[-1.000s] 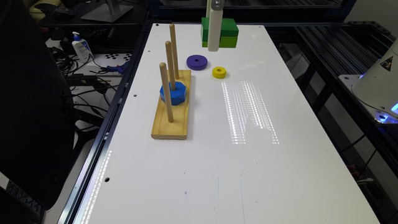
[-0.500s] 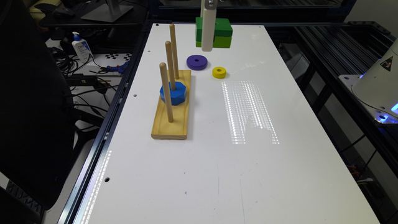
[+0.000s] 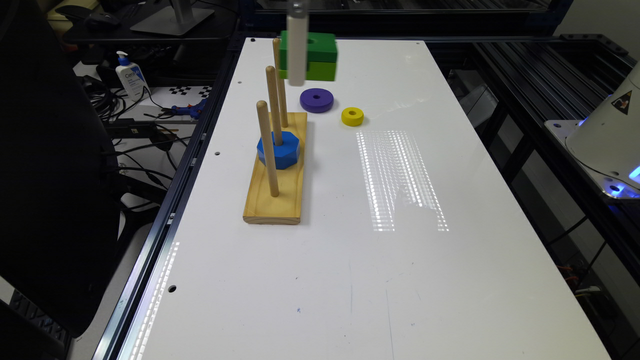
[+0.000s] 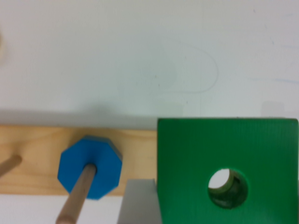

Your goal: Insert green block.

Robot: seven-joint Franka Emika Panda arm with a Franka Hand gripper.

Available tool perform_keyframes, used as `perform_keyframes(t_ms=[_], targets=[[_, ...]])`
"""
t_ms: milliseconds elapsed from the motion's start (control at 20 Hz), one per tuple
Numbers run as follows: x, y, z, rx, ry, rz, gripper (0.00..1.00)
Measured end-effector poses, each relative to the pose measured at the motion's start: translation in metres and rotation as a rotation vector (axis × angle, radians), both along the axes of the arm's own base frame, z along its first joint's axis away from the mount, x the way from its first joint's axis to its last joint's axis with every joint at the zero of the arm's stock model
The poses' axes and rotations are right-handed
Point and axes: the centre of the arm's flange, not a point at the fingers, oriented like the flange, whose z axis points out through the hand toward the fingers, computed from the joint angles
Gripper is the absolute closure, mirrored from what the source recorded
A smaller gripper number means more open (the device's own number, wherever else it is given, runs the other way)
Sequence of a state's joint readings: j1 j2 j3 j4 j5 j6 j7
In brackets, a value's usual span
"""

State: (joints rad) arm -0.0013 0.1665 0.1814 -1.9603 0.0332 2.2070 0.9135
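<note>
The green block (image 3: 316, 55), dark green over lime with a round centre hole, hangs above the far end of the table. My gripper (image 3: 301, 70) is shut on it, its white finger in front of the block. In the wrist view the block (image 4: 229, 154) is beside a grey finger (image 4: 140, 203) and lies over the end of the wooden base (image 4: 37, 156). The base (image 3: 277, 192) carries three upright pegs; the far peg (image 3: 278, 82) stands just to the exterior view's left of the block. A blue octagonal block (image 3: 278, 150) sits on the middle peg.
A purple ring (image 3: 316, 100) and a yellow ring (image 3: 352, 116) lie on the white table (image 3: 375, 280) beside the base's far end. Cables, a lotion bottle (image 3: 129, 75) and a dark chair are off the table on the exterior view's left.
The gripper has carried the green block toward the exterior view's left, from beyond the purple ring to beside the far peg. The rings, base and blue block have not moved.
</note>
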Motion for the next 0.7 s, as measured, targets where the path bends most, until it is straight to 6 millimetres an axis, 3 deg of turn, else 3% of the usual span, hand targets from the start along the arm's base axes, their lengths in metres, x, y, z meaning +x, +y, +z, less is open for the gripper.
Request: perform_keyframes(t_ms=[250,700], targets=[[0.019,0.002,-0.003,0.006,0.001,0.002,1.00],[0.020,0.003,-0.005,0.007,0.008,0.003,1.00]])
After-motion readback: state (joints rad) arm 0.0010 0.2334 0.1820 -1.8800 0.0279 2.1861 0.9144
